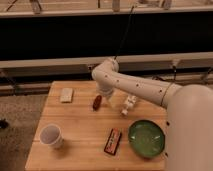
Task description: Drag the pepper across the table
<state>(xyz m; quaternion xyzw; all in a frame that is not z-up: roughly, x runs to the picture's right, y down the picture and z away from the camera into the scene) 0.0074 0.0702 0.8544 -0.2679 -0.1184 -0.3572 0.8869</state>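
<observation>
Tool (pixel 104 95), grip state unclear, just beside the pepper (pixel 96 102) on the table (pixel 80 125); cup (pixel 51 135), packet (pixel 113 141), green bowl (pixel 146 139) well apart.

Raised view down onto table (pixel 80 122) — gripper fingers (pixel 128 105) mid-frame.

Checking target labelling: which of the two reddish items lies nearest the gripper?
The dark red oblong pepper, just beside the gripper; the flat red-and-black packet lies by the green bowl.

Robot-lab look: gripper (pixel 103 95) low over a wooden table (pixel 80 127), metal rails (pixel 55 63) behind.
</observation>
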